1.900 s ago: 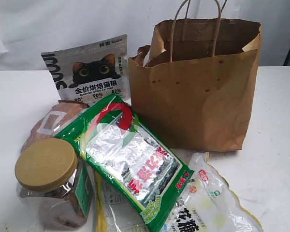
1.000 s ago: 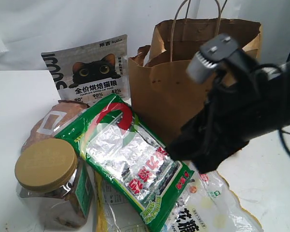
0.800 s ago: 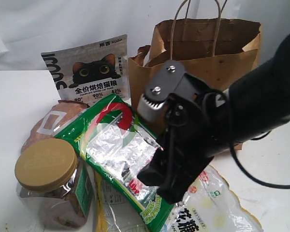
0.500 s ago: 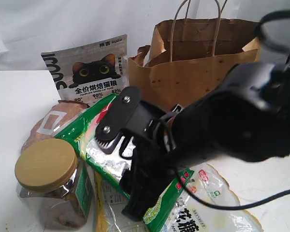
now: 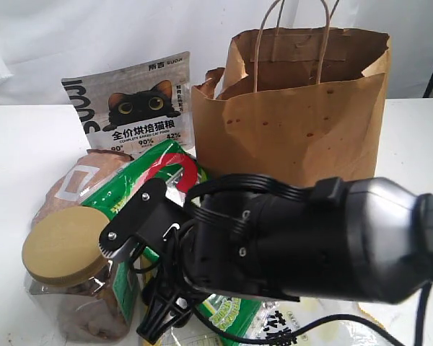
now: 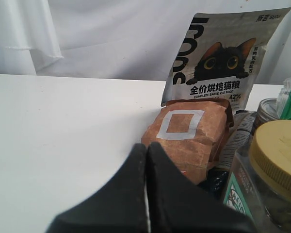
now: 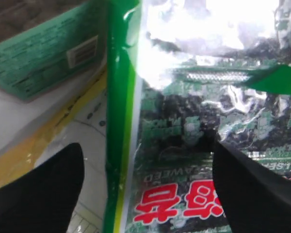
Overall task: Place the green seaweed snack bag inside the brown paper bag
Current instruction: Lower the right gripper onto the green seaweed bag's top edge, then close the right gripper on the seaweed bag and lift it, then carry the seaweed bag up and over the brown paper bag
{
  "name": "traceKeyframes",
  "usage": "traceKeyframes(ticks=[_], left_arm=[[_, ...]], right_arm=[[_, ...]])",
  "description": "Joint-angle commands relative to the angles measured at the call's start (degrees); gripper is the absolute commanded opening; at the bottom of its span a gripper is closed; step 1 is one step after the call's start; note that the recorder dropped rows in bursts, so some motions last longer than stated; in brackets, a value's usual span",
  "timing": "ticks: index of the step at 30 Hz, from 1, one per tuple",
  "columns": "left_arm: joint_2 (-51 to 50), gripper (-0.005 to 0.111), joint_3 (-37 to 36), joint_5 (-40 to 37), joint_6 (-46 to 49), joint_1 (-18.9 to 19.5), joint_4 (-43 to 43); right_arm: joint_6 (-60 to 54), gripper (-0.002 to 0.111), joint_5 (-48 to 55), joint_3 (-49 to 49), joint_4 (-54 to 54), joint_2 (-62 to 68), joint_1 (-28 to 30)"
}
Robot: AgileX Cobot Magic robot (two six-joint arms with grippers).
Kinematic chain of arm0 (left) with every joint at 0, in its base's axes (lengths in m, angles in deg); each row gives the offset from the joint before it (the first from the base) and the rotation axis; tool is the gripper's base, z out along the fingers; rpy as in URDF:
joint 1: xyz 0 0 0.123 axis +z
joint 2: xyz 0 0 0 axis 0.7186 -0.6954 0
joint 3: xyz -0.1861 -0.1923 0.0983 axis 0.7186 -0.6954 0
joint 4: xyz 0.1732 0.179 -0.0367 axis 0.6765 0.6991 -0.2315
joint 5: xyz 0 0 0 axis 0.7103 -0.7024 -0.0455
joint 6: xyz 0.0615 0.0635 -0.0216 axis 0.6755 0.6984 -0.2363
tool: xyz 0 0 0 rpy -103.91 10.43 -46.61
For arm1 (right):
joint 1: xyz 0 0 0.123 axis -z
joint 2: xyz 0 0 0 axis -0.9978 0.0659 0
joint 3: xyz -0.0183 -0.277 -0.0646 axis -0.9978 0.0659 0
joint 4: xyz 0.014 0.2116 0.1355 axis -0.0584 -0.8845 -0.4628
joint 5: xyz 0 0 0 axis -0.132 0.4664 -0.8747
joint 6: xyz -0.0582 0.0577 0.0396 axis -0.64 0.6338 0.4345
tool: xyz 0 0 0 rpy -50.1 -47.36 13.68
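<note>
The green seaweed snack bag (image 5: 167,164) lies flat in front of the brown paper bag (image 5: 303,115); only its top end with the red arch and part of its near end show in the exterior view. My right arm covers the rest, and my right gripper (image 5: 159,326) points down at the packet's near end. In the right wrist view the gripper (image 7: 145,194) is open, one finger (image 7: 39,189) off the packet's green edge and the other over the packet (image 7: 184,121); nothing is held. My left gripper (image 6: 146,148) is shut and empty, low over the white table, and cannot be seen in the exterior view.
A grey cat pouch (image 5: 133,104) stands behind the pile. A small brown pouch with a white square (image 5: 76,184) and a gold-lidded jar (image 5: 65,249) lie left of the packet. A clear-and-yellow bag (image 5: 281,328) lies under its near end. The table (image 5: 418,144) is white.
My right arm came in from the right, swept down and left across the seaweed bag, and now hides most of it. The packet and the other items have not moved.
</note>
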Motion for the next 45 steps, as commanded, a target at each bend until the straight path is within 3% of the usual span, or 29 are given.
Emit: traceKeyframes(ticks=[1, 8, 11, 20, 34, 45], left_arm=[[0.2, 0.0, 0.1, 0.3, 0.1, -0.2, 0.2], [0.2, 0.0, 0.1, 0.3, 0.1, -0.2, 0.2], [0.2, 0.0, 0.1, 0.3, -0.1, -0.2, 0.2], [0.2, 0.0, 0.1, 0.3, -0.1, -0.2, 0.2], [0.2, 0.0, 0.1, 0.3, 0.0, -0.2, 0.2], [0.2, 0.0, 0.1, 0.3, -0.1, -0.2, 0.2]], right_arm=[[6.9, 0.068, 3.9, -2.5, 7.8, 3.5, -0.4], [10.8, 0.065, 5.8, -3.0, 11.8, 6.4, -0.4], [11.5, 0.054, 5.9, -3.0, 9.9, 6.8, -0.4], [15.5, 0.001, 7.7, -3.0, 7.3, 5.5, -1.2], [18.9, 0.0, 3.8, -3.0, 8.8, -10.3, -2.6], [19.7, 0.0, -11.4, -3.0, 12.8, -23.9, -2.6]])
